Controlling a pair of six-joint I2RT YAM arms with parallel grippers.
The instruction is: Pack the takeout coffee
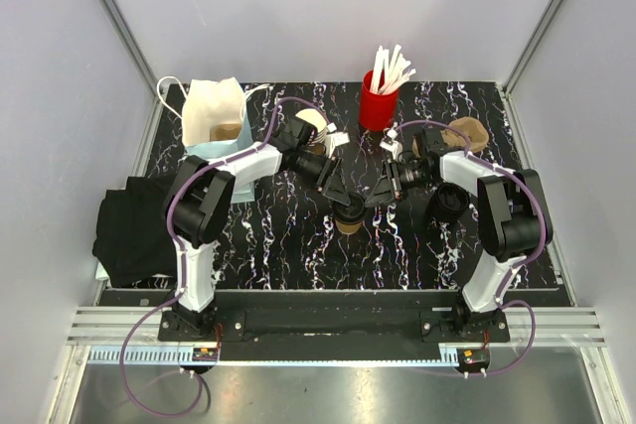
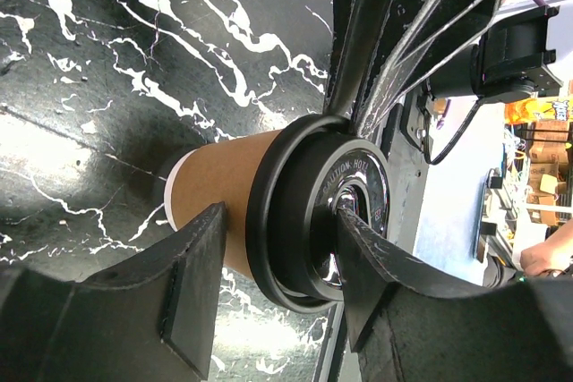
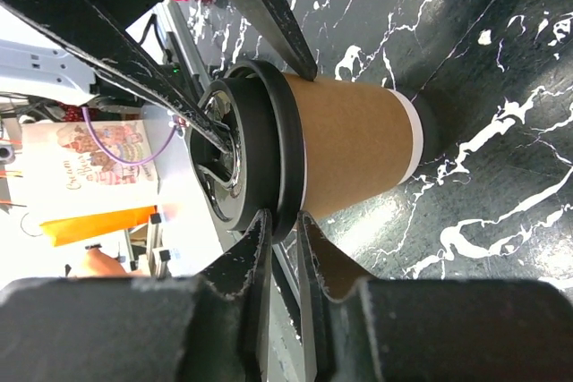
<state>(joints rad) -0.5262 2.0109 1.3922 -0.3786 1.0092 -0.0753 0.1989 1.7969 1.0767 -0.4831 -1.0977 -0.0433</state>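
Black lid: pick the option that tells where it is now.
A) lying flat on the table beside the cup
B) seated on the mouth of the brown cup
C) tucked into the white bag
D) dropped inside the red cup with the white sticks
B: both wrist views show the black lid capping the top of the brown cup, which stands on the table.

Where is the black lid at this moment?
In the top view the black lid sits on the kraft cup near the table's centre, between the left pincer and right pincer, in front of the red cup.
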